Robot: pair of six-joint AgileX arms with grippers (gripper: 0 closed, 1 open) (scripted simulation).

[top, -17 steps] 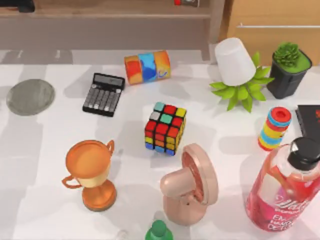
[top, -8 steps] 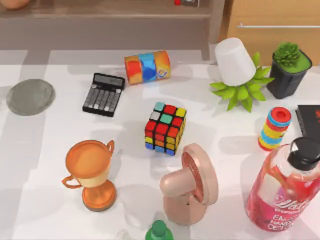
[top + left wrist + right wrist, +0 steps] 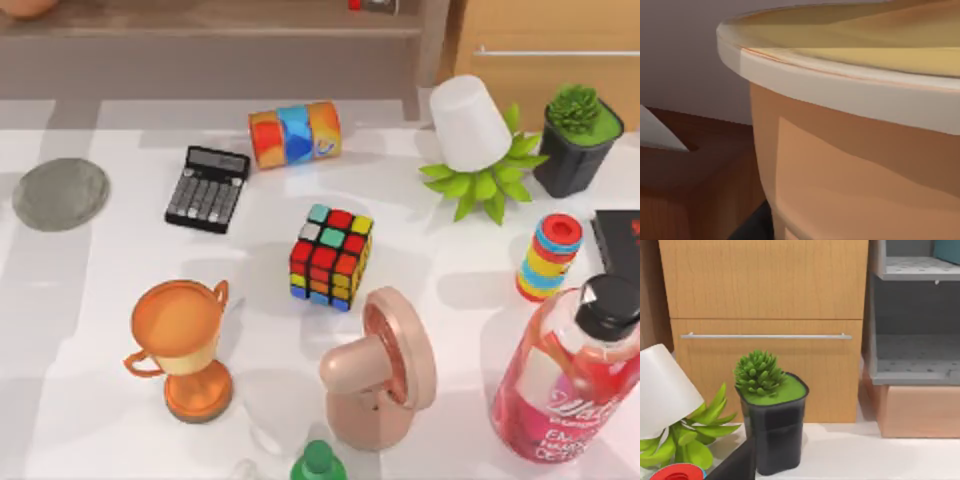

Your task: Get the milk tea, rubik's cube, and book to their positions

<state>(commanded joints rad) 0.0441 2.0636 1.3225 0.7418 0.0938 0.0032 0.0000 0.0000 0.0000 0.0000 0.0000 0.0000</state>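
The rubik's cube (image 3: pixel 331 257) stands on the white table, mid-table, between the calculator and the pink fan. An orange-tan rounded shape, the milk tea (image 3: pixel 25 6), peeks in at the far left corner on the brown shelf. In the left wrist view the milk tea (image 3: pixel 850 165) looms very close, with its creamy rim on top and a dark piece at its foot that may be my left gripper. A teal corner, the book (image 3: pixel 948 250), lies on the upper grey shelf in the right wrist view.
Around the cube are a black calculator (image 3: pixel 207 188), a striped can (image 3: pixel 295 133), an orange trophy (image 3: pixel 183 345), a pink fan (image 3: pixel 380 368), a ring tower (image 3: pixel 549 256), a pink bottle (image 3: pixel 568 380), a potted plant (image 3: pixel 577 138) and a white cup (image 3: pixel 467 122). A grey disc (image 3: pixel 60 193) lies at the left.
A black gripper part at the far left corner of the top view has left the picture, uncovering the orange-tan cup there. The cube has not moved.
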